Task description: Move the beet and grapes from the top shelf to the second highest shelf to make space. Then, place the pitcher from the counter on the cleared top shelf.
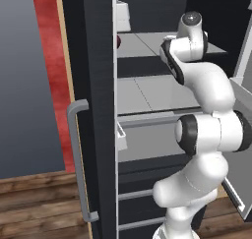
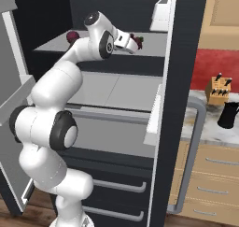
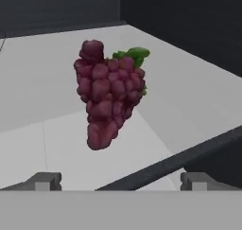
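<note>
Inside the open dark fridge we see the top shelf (image 2: 56, 45), a thin flat pale-grey panel with a dark front edge, carrying two pieces of produce. The grapes (image 3: 109, 92), a bumpy maroon cluster with a small green leaf at its top, sit at the centre of the hand view and show as a dark-red patch just past the hand in the upper middle of the right base view (image 2: 136, 42). The beet (image 2: 72, 36), smooth, round and dark red, rests toward the upper left of that frame, partly behind the white arm. Below lies the second highest shelf (image 2: 119, 93), flat and pale grey, with a faint dividing line and a lighter front rail. We find the fingers (image 3: 120, 181) spread wide apart at the bottom of the hand view, holding nothing, the grapes just ahead of them. At the right edge of the right base view, the slim black pitcher (image 2: 228, 115) stands on the mottled marble table (image 2: 198, 128), below a tan knife block (image 2: 217, 91).
</note>
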### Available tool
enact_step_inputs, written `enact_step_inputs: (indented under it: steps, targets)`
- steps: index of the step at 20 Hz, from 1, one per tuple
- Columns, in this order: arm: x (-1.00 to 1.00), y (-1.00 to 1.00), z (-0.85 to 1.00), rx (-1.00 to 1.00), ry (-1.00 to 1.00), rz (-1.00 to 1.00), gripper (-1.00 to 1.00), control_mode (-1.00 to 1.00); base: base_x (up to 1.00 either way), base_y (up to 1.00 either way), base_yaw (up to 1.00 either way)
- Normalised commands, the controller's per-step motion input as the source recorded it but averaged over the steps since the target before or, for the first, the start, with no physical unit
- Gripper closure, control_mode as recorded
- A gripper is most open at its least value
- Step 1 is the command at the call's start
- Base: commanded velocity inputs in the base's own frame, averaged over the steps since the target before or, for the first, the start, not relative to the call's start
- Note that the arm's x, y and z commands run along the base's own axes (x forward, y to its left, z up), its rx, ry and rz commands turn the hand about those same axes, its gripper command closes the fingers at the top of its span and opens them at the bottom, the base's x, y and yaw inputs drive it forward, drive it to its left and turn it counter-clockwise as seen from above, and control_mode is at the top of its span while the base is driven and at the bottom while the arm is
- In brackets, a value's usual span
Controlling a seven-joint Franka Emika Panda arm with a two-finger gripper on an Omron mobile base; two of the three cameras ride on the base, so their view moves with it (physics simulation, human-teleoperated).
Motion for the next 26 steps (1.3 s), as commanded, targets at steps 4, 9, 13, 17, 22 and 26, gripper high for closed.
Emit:
enact_step_inputs:
  steps: [4,9,13,17,22,26]
  targets:
    - [0.38,-0.10,0.00,0.03,-0.02,0.00,-1.00,-1.00,0.00,0.00,0.00]
    - [0.40,-0.08,0.00,0.03,-0.02,0.00,-1.00,-1.00,0.00,0.00,0.00]
    - [0.41,-0.06,0.00,0.02,-0.01,0.00,-1.00,-1.00,0.00,0.00,0.00]
    - [0.41,-0.08,0.00,0.01,0.00,0.00,-1.00,-1.00,0.00,0.00,0.00]
    - [0.33,-0.09,-0.10,0.00,0.00,0.00,1.00,-1.00,0.00,0.00,0.00]
    - [0.21,0.00,-0.10,0.00,0.00,0.00,1.00,-1.00,0.00,0.00,0.00]
